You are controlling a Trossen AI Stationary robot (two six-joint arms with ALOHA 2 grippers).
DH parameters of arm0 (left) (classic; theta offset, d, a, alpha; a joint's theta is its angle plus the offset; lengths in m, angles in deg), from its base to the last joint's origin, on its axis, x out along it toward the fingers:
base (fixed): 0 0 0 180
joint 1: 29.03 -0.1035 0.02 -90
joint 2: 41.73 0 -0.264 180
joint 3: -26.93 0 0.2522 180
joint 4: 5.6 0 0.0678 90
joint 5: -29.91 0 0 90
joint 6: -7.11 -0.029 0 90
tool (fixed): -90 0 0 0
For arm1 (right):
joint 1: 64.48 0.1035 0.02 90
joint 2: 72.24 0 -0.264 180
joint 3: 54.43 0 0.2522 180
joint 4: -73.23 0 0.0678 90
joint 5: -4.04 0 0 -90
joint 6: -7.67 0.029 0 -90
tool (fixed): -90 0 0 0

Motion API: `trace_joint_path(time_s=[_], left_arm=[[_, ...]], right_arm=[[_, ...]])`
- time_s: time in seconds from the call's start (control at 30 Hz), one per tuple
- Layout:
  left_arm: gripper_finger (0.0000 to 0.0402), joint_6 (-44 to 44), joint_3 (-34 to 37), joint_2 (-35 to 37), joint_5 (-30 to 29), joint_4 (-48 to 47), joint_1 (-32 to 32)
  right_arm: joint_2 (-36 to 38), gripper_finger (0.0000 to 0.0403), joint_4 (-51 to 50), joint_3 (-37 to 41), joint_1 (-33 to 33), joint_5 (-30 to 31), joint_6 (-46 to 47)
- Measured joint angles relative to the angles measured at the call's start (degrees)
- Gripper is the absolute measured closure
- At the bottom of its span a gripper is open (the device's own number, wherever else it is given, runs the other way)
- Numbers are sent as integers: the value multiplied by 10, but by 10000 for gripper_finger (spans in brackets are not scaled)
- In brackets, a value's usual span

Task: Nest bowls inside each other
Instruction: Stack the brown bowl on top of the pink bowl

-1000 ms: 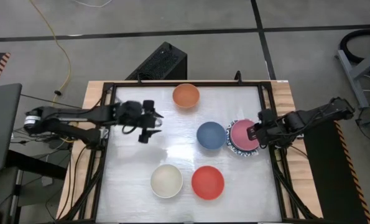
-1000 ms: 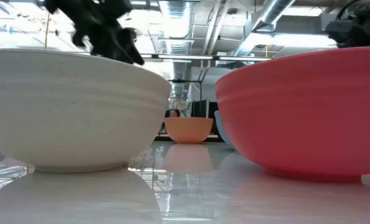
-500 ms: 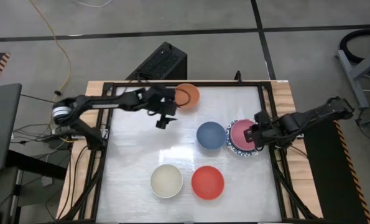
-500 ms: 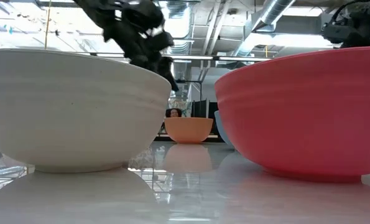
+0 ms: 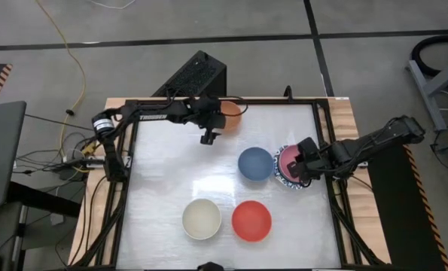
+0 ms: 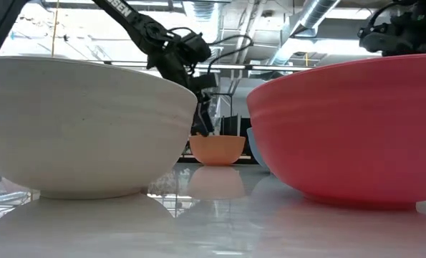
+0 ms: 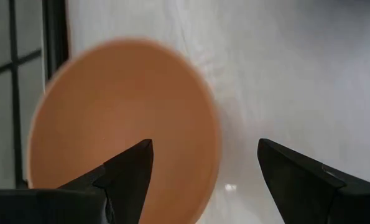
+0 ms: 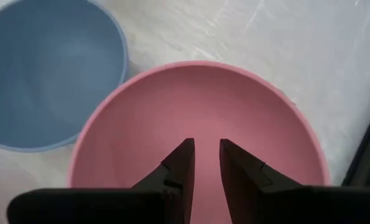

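Note:
An orange bowl [image 5: 230, 113] stands on its base near the table's far edge. My left gripper [image 7: 203, 158] hovers open over its rim, one finger above the inside and one above the table; I see no touch. A pink bowl [image 5: 286, 159] sits nested in a white bowl with a blue-patterned rim [image 5: 284, 181] at the right. My right gripper [image 8: 206, 155] hangs over the pink bowl's inside, its fingers a narrow gap apart with nothing between them. A blue bowl [image 5: 255, 163] stands beside the pink one. A cream bowl [image 5: 202, 218] and a red bowl [image 5: 251, 220] stand near the front edge.
A black frame [image 5: 127, 181] borders the white tabletop. Bare tabletop [image 5: 171, 173] lies between the left frame and the blue bowl. In the low view the cream bowl [image 6: 84, 122] and red bowl [image 6: 349, 129] fill the foreground, with the orange bowl [image 6: 217, 149] far behind.
My left gripper has swung from the table's left middle toward the far edge and rightward, sinking a little, and now stands over the orange bowl's rim, still open. My right gripper has edged slightly toward the table's left over the pink bowl. No bowl has moved.

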Motion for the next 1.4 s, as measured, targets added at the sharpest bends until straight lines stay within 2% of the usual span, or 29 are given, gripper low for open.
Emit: trace_joint_path(time_s=[0.2, 0.3, 0.4, 0.67, 0.73, 1.03, 1.4], left_arm=[[124, 0, 1, -10, -3, -44, -5], [144, 0, 1, -9, -21, -47, -4], [193, 3, 1, -9, -47, -48, -5], [366, 8, 1, -9, -47, -48, -6], [391, 9, 1, -9, -48, -49, -6], [400, 13, 1, -9, -50, -49, 0], [401, -7, 1, -7, -102, -59, 46]], right_arm=[[0, 308, 0, 0, 0, 0, -23], [0, 308, 2, 0, -1, 1, -23], [0, 308, 12, 0, -1, 1, -23], [0, 308, 37, 0, -1, 0, -23], [0, 308, 38, 0, -1, 0, -23], [0, 308, 42, 0, -1, 1, -27], [0, 308, 48, 0, -1, 23, -29]])
